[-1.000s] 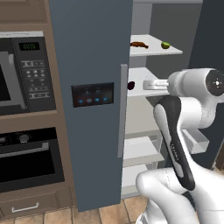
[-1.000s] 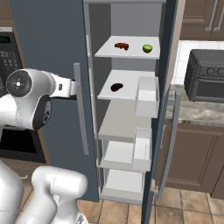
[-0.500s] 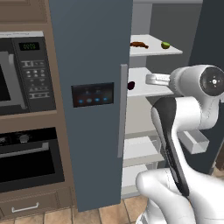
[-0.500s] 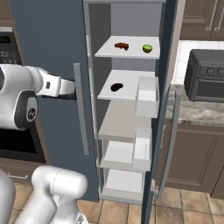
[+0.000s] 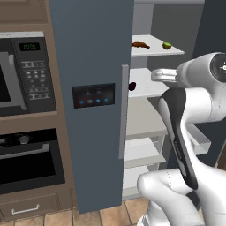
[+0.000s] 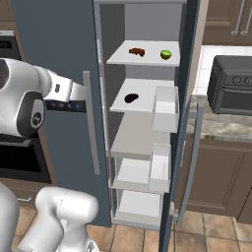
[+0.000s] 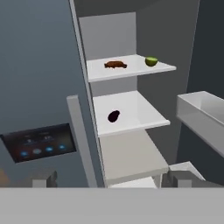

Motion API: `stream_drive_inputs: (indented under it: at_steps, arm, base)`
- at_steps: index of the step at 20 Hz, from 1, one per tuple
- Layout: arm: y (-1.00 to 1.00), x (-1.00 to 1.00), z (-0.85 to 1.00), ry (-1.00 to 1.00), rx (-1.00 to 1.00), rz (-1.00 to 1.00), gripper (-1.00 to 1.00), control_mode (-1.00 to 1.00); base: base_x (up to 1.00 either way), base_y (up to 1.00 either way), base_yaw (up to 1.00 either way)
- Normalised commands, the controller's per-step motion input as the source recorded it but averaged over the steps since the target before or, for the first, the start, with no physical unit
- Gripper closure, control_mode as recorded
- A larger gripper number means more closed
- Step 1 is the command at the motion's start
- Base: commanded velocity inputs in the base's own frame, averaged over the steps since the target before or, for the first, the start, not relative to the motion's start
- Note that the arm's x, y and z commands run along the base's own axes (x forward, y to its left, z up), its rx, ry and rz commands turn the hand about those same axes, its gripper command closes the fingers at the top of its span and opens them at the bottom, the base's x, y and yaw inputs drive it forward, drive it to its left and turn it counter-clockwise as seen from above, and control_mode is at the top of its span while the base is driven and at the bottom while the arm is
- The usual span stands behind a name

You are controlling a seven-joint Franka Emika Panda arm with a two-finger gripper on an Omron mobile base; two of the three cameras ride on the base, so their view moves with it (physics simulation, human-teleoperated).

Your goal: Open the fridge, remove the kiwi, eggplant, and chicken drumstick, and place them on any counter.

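Observation:
The fridge (image 5: pixel 92 53) has its left door shut and its right door (image 6: pixel 184 113) swung open. On the top shelf lie the chicken drumstick (image 7: pixel 115 64) and, to its right, the kiwi (image 7: pixel 151 61). The eggplant (image 7: pixel 113 116) lies alone on the shelf below. All three foods also appear from the base: drumstick (image 6: pixel 137 51), kiwi (image 6: pixel 166 54), eggplant (image 6: pixel 131 98). My gripper (image 7: pixel 111 179) is open and holds nothing, its fingertips (image 7: pixel 43 178) spread wide. It hangs in front of the opening, at about the eggplant shelf's height, well short of the shelves. The hand (image 5: pixel 156 74) points into the fridge.
White door bins (image 6: pixel 166 106) jut out from the open door on the right of the opening. The long grey handle (image 7: pixel 81 140) of the shut door stands just left of my hand. A counter (image 6: pixel 221 125) with a black toaster oven (image 6: pixel 231 86) lies right of the fridge; microwave (image 5: pixel 22 75) and wall oven (image 5: pixel 26 154) left.
The arm's upper joints have swung back toward the base and the hand has risen slightly in front of the open fridge. The foods have not moved.

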Motion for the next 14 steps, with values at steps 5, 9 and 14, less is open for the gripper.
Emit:
stream_drive_inputs:
  at_steps: [5, 9, 14]
  arm:
    - [0.0, 0.0, -0.05, 0.02, 0.0, 0.0, -1.0, -1.0]
    - [0.0, 0.0, 0.0, 0.0, 0.0, 0.0, -1.0, 1.0]
    - [0.0, 0.0, 0.0, 0.0, 0.0, 0.0, -1.0, 1.0]
  base:
    - [0.0, 0.0, 0.0]
    - [0.07, -0.08, -0.01]
    - [0.42, -0.3, -0.14]
